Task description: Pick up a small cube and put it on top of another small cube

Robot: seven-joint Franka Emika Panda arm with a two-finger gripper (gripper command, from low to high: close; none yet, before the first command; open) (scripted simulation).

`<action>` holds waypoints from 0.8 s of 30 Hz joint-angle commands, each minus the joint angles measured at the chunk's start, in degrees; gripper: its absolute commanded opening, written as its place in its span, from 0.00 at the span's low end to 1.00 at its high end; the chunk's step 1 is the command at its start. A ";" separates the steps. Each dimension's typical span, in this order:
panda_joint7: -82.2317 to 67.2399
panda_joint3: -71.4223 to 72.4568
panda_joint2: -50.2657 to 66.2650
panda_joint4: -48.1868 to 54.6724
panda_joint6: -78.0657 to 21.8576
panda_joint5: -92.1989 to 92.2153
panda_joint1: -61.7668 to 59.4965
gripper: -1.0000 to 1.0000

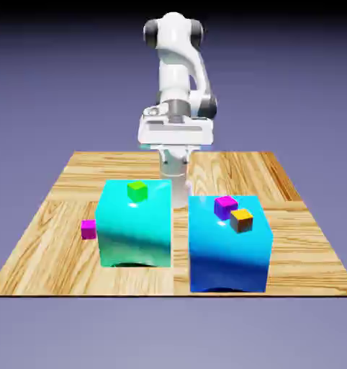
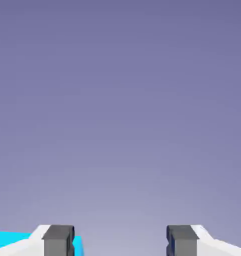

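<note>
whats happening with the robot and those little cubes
The white arm isn't holding anything: its pincer hangs open. The small magenta cube lies on the wooden table beside the big cyan block, and the lime-green cube sits on top of that block. The magenta one is not yet stacked on the green. Two more little cubes sit on the blue block.

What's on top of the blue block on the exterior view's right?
The blue block carries a magenta-topped cube and an orange-topped cube. The patches directly beneath them are covered.
</note>
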 commanded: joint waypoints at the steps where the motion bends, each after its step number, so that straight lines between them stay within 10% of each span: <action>1: 0.37 -1.30 1.28 1.04 -2.41 2.50 -1.12 0.50; 24: 5.37 -22.82 37.81 16.59 -57.32 59.78 -33.81 0.50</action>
